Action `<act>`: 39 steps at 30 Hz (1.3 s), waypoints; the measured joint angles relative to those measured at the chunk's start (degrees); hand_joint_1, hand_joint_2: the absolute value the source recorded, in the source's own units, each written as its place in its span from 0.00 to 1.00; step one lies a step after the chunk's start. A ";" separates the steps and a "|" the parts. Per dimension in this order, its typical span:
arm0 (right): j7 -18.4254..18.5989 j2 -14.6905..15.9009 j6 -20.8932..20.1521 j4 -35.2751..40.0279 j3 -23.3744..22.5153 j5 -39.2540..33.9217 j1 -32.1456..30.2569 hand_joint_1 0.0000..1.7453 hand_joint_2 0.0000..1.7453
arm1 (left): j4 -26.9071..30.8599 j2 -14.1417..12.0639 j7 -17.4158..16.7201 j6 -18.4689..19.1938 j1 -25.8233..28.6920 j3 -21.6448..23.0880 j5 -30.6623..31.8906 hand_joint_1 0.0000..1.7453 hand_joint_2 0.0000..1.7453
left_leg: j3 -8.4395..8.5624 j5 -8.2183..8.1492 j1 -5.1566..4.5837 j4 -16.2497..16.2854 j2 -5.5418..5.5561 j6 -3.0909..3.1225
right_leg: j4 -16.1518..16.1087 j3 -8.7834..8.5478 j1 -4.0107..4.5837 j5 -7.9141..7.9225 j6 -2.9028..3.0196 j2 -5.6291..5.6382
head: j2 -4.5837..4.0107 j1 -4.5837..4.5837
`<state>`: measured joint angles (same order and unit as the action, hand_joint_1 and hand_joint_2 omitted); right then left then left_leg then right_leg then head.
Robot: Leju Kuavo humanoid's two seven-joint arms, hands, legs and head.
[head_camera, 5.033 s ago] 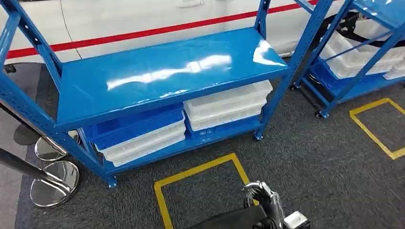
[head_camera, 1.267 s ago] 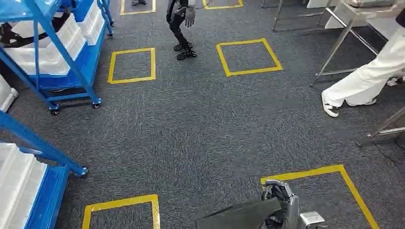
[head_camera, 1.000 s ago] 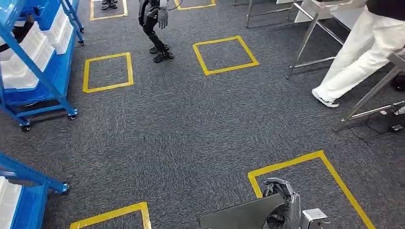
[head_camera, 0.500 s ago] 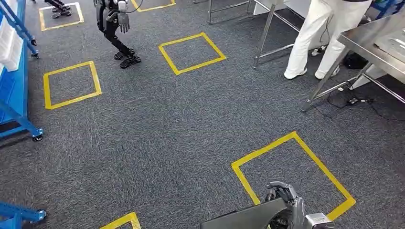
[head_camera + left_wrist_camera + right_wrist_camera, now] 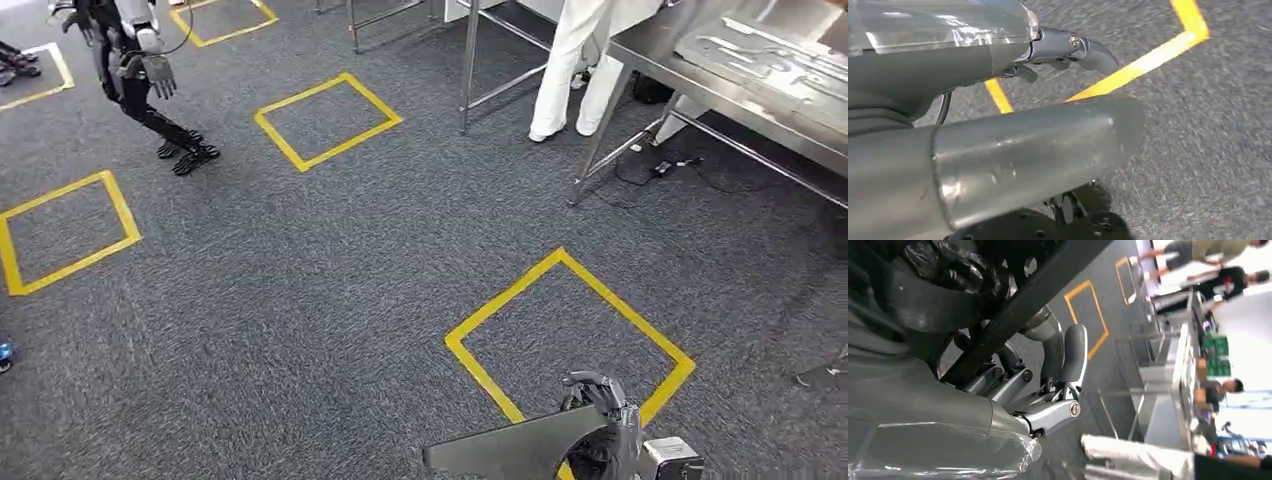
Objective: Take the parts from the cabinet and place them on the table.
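My right robot hand (image 5: 598, 420) grips a flat grey part (image 5: 515, 450) above the grey carpet (image 5: 330, 290), near a yellow square (image 5: 568, 335).

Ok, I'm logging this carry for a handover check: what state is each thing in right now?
metal part: held, carried above the floor, not yet on the table.
right hand: grips the part's end.
left hand: fingers curled; whether it holds anything is unclear.
steel table: standing, metal pieces lying on top.
other robot: upright on the carpet.

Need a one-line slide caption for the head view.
Right hand holds a grey metal part over carpet with yellow floor squares, facing a steel table; another humanoid robot stands beyond.
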<state>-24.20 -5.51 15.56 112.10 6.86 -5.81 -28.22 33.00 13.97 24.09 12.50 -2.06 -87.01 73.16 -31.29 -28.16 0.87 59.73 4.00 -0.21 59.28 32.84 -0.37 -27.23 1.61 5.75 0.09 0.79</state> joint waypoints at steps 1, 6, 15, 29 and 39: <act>0.00 0.00 0.02 0.00 0.00 -0.02 0.12 1.00 1.00 | -0.48 -0.22 0.00 -0.07 0.04 0.00 0.02 0.00 0.00 | 0.38 -0.66 0.26 -1.43 2.32 0.16 | 0.62 0.49 0.32 -0.15 -0.44 0.81 | 0.00 0.00; -0.02 0.00 0.18 0.15 -0.07 -0.07 -0.62 1.00 1.00 | -2.58 -1.33 0.04 -0.85 -0.26 0.11 0.26 0.00 0.00 | 1.10 0.17 0.30 -2.49 -1.70 1.49 | 1.13 1.42 -0.11 -0.20 -2.23 0.19 | 0.00 0.02; 0.04 0.02 0.28 0.22 -0.09 -0.24 -0.53 1.00 1.00 | -5.20 -2.27 0.04 -1.77 -0.09 0.11 0.55 0.00 0.00 | 2.27 -0.92 0.19 -2.59 -9.05 1.09 | 0.92 0.25 -0.90 0.34 -3.60 -9.22 | 0.00 0.04; 0.20 0.09 0.37 0.35 -0.24 -0.44 -0.57 1.00 1.00 | -7.52 -4.00 0.04 -2.51 -0.13 0.17 0.70 0.00 0.00 | -2.38 -2.54 0.30 6.26 -3.54 -0.47 | -0.40 -0.52 -0.01 -0.10 0.00 -1.12 | 0.00 0.00; 0.22 0.15 0.81 0.44 -0.24 -0.63 -0.41 1.00 1.00 | -8.30 -4.50 0.07 -2.53 -0.11 0.20 0.72 0.00 0.00 | 1.29 0.20 0.35 -3.01 -4.31 2.08 | 9.98 5.33 -0.30 -6.08 -2.62 -4.80 | 0.00 0.02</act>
<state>-23.98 -5.36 16.37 112.54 6.62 -6.45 -28.64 24.70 9.46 24.15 9.97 -2.17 -86.82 73.87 -30.00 -27.96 1.22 56.73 -0.31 1.87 69.26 38.17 -0.67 -33.31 -1.01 0.95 0.09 0.81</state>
